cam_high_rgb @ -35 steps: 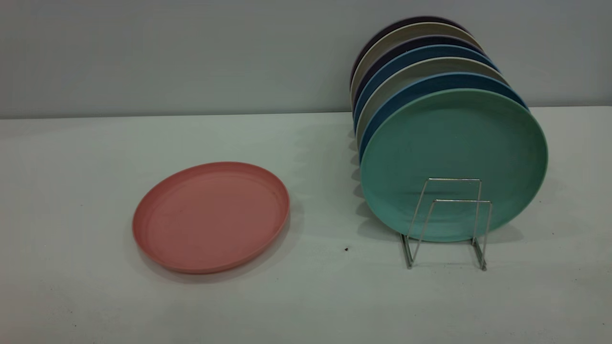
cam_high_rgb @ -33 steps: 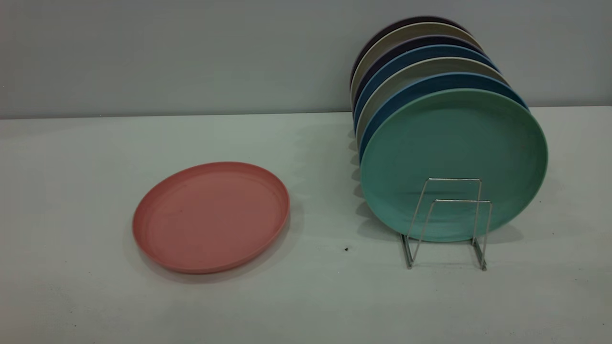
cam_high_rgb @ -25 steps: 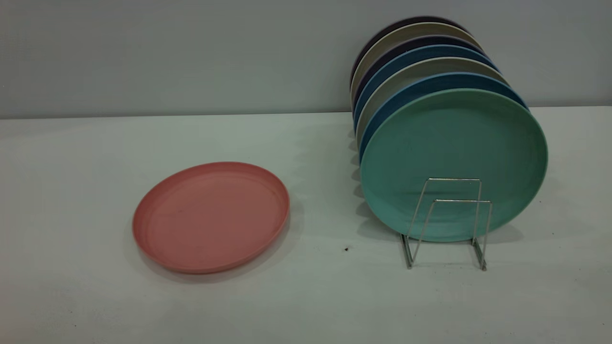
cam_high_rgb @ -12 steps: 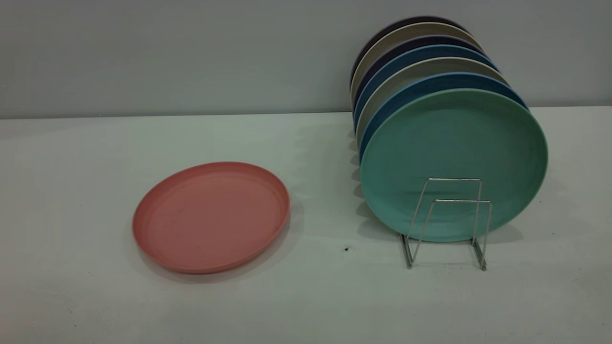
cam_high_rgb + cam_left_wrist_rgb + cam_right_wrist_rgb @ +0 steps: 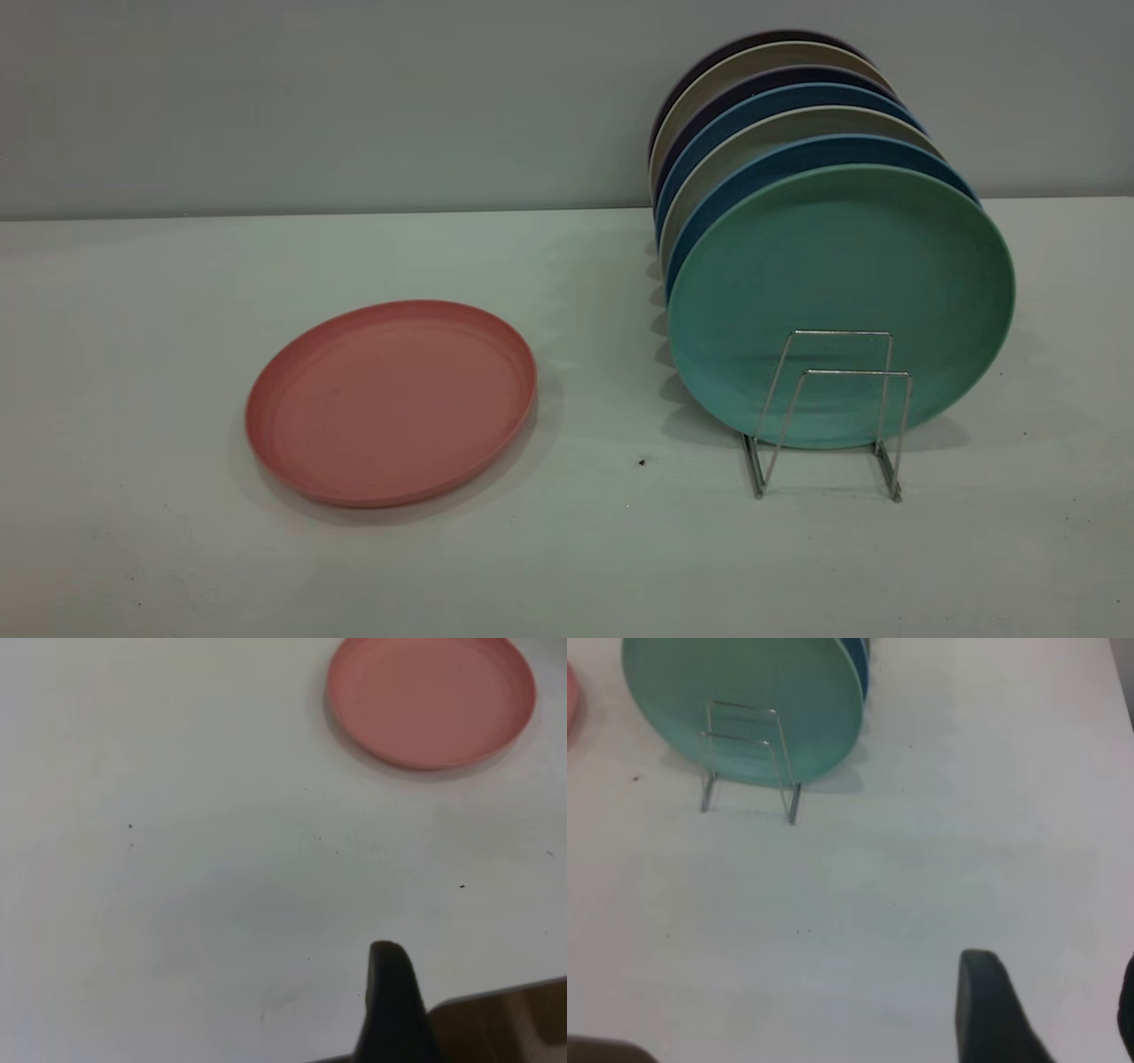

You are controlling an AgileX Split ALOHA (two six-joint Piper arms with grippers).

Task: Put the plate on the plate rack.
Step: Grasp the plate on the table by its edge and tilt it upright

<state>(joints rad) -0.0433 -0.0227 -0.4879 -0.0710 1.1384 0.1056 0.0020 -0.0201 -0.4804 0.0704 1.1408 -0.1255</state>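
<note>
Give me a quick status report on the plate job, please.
Left gripper and right gripper both back near the table edge, holding nothing. Pink plate flat on table. Plate rack front slot free before teal plate.

Neither arm appears in the exterior view. Left gripper [image 5: 394, 1010]: one dark finger shows at the edge of its wrist view (the other finger is out of sight). Right gripper [image 5: 1050, 1014]: two dark fingers spread apart, nothing between them.

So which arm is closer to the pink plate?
Left, most likely. The left gripper faces most of the pink plate across bare table. The right gripper faces the rack, with only a sliver of plate beyond it.
</note>
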